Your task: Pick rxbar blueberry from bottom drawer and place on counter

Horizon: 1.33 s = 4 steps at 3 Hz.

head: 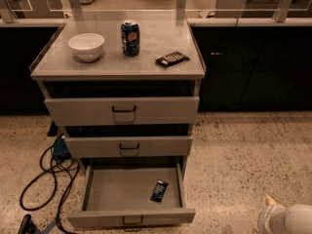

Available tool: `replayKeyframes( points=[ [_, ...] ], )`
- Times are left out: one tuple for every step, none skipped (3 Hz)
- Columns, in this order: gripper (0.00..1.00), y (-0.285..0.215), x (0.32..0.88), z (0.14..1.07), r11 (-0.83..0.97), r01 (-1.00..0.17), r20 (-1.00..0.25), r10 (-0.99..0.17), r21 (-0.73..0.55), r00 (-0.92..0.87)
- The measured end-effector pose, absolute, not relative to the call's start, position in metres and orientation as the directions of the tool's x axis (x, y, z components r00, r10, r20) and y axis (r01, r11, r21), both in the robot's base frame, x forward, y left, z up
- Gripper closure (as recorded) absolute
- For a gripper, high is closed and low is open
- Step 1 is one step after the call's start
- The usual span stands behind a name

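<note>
The rxbar blueberry (159, 190) is a small dark bar lying flat at the right of the open bottom drawer (130, 217), which is pulled out towards me. The counter (161, 38) is the pale grey top of the drawer cabinet. The gripper (267, 202) shows only as a pale tip on a white rounded arm part at the bottom right corner. It is to the right of the drawer and apart from the bar.
On the counter stand a white bowl (86, 46), a blue soda can (130, 37) and a dark bar with white markings (171, 58). The two upper drawers (122, 110) are slightly open. Black cables (44, 179) lie on the floor at left. A dark bench (253, 62) runs behind.
</note>
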<state>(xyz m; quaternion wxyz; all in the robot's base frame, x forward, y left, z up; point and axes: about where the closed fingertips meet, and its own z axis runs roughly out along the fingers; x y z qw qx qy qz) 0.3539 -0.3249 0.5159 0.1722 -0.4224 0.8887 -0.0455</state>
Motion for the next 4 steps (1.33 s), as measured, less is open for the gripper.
replayKeyframes(
  points=[
    [0.0,-0.287,0.377,0.499,0.566,-0.815,-0.317,-0.801,-0.123,-0.508],
    [0.0,-0.263,0.409,0.465,0.451,-0.893,-0.315,-0.847,0.001,-0.428],
    [0.0,-0.241,0.468,0.422,0.4,-0.912,-0.27,-0.872,0.089,-0.409],
    [0.0,-0.222,0.523,0.393,0.376,-0.924,-0.253,-0.889,0.074,-0.382]
  ],
)
